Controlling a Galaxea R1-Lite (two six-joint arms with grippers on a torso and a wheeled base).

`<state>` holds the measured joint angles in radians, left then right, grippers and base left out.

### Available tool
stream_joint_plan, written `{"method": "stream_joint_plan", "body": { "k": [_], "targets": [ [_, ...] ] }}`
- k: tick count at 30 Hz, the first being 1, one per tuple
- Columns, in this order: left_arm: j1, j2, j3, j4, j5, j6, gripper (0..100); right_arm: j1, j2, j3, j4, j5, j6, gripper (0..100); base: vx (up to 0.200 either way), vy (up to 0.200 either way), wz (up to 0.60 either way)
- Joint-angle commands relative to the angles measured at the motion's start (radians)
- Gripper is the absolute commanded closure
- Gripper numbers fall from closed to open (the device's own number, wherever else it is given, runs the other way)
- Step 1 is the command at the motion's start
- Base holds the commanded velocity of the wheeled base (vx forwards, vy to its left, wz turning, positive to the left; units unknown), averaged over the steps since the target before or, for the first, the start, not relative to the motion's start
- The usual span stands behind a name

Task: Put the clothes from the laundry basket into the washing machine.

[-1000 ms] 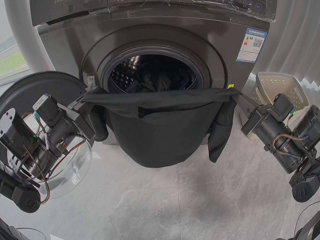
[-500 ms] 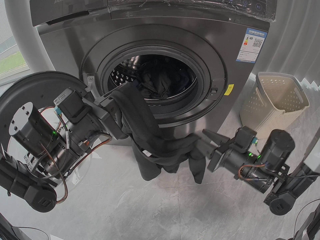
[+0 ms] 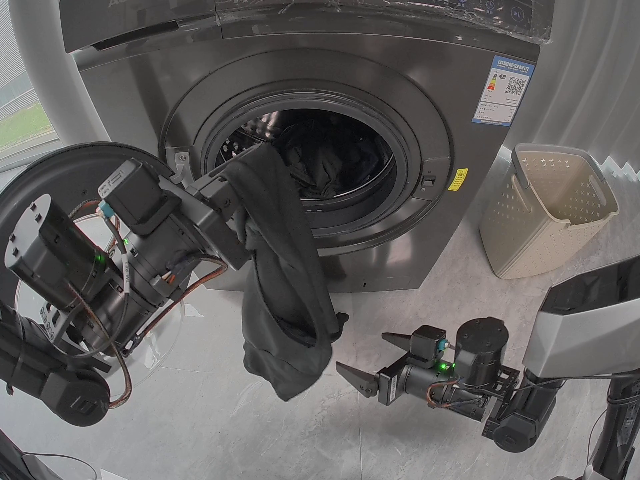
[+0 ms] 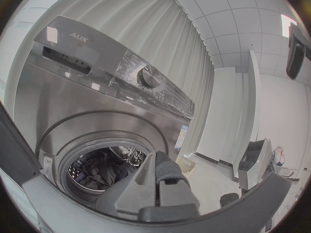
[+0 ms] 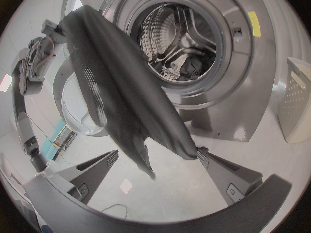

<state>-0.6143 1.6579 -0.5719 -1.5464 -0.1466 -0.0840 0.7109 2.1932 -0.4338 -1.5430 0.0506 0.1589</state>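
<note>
Black garment (image 3: pixel 283 281) partly over left claw (image 3: pixel 235 170)

Pale grey marbled floor (image 3: pixel 267 435) tiles with thin seams. A light pleated curtain (image 3: pixel 593 68) hangs on the right; a window (image 3: pixel 17 121) on the left shows daylight. White panelled ceiling (image 4: pixel 233 23), plain white wall (image 4: pixel 285 114).

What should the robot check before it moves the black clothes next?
1. Washing machine door open: ok.
2. Left end effector shut on black garment: ok.
3. Garment inside drum: not ok; it hangs outside, in front of the opening.
4. Right end effector open and empty: ok.
5. Laundry basket emptied: cannot tell.
</note>
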Motion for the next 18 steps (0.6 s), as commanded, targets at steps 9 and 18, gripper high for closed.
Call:
{"method": "stream_joint_plan", "body": {
  "k": [9, 18],
  "targets": [
    [-0.012, -0.043, -0.008, 0.0, -0.005, -0.002, 100, 0.032, 0.071, 0.003, -0.002, 0.003, 0.004, 0, 0.0, 0.0, 0.0],
    [-0.012, -0.033, -0.006, 0.0, -0.005, -0.002, 100, 0.082, 0.011, -0.06, 0.0, 0.005, 0.004, 0, 0.0, 0.0, 0.0]
  ]
}}
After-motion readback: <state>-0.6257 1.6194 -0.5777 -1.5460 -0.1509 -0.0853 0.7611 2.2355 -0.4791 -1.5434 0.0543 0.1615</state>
